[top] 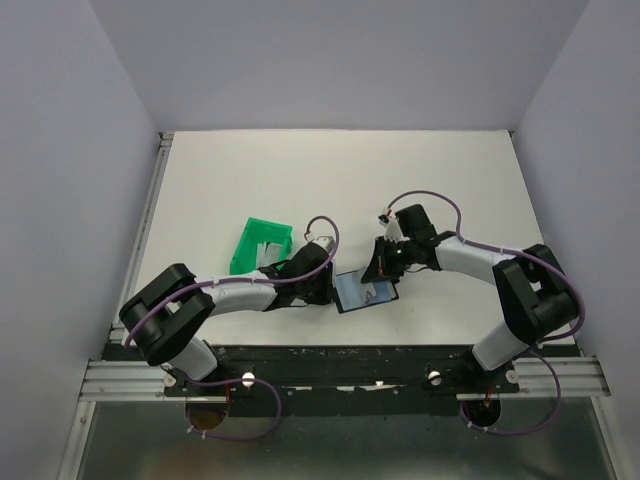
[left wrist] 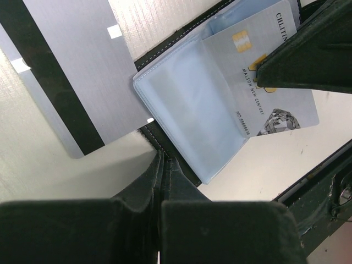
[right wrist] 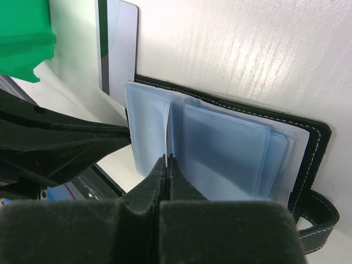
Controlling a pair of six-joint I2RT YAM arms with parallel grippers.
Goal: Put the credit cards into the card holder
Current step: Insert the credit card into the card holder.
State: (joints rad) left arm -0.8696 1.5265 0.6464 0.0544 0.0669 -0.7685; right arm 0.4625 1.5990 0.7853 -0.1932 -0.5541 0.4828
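The card holder (top: 354,293) lies open on the table, its pale blue clear sleeves (left wrist: 187,104) facing up. My left gripper (left wrist: 163,159) is shut on the holder's black stitched edge. My right gripper (right wrist: 168,158) is shut on a pale credit card (left wrist: 275,104) with a gold chip and a diamond picture. The card's leading edge meets the sleeves (right wrist: 231,154); how far it is in, I cannot tell. In the right wrist view the card (right wrist: 166,132) shows edge-on between two sleeves. A silvery-grey credit card (left wrist: 77,66) with a black stripe lies flat beside the holder, one corner under it.
A green plastic bin (top: 262,243) stands just left of the left gripper (top: 328,287). The right gripper (top: 378,270) faces it across the holder. The holder's strap (right wrist: 319,220) sticks out at its far side. The black base rail (top: 340,360) runs along the near edge.
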